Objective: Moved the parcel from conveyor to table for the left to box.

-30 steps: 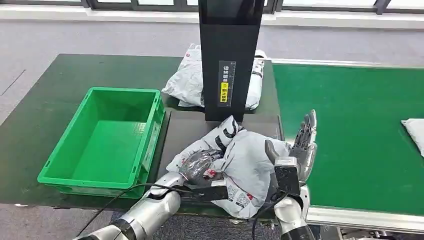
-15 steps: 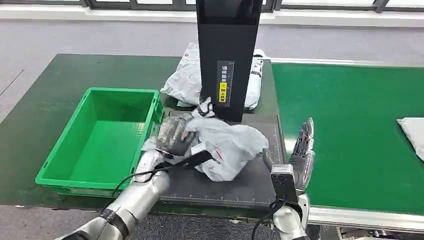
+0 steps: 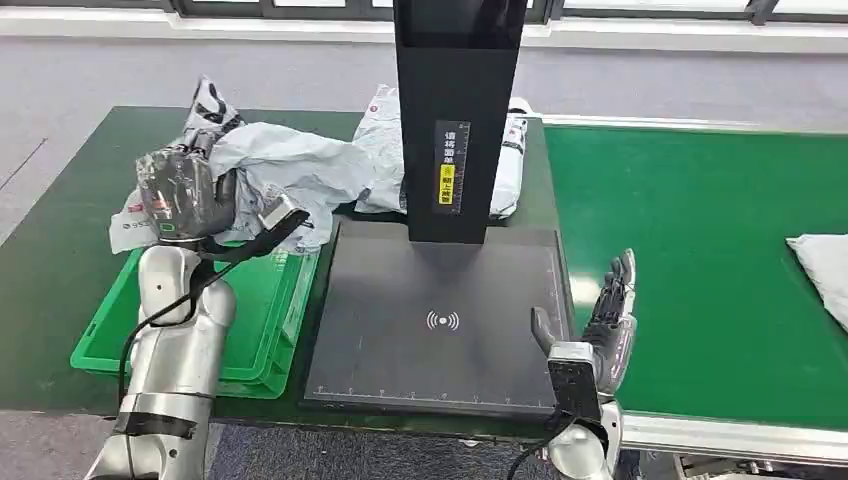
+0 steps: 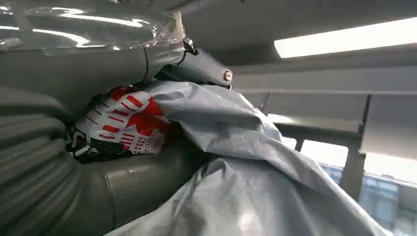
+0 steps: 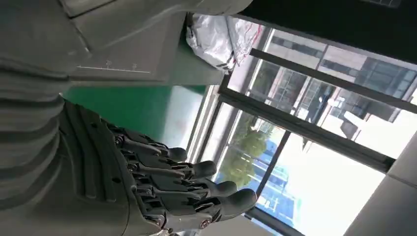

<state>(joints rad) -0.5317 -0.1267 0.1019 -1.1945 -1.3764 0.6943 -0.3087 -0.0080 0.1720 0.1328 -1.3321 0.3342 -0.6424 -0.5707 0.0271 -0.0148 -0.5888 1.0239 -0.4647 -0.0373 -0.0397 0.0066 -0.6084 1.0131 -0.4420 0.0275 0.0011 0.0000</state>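
- One grey parcel (image 3: 290, 165), held aloft in the left hand (image 3: 180, 190) over the green bin's (image 3: 290, 310) far edge.
- Risk: loose folds trail rightward beyond the rim; released here, it may drape over the wall.
- Right hand (image 3: 610, 320): fingers spread, holding nothing, beside the conveyor (image 3: 700, 250).

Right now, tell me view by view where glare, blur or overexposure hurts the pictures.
Head view: evenly lit and sharp, left hand and parcel clear. Left wrist view: ceiling light blown out, close parcel soft. Right wrist view: window overexposed, right hand dark against it.
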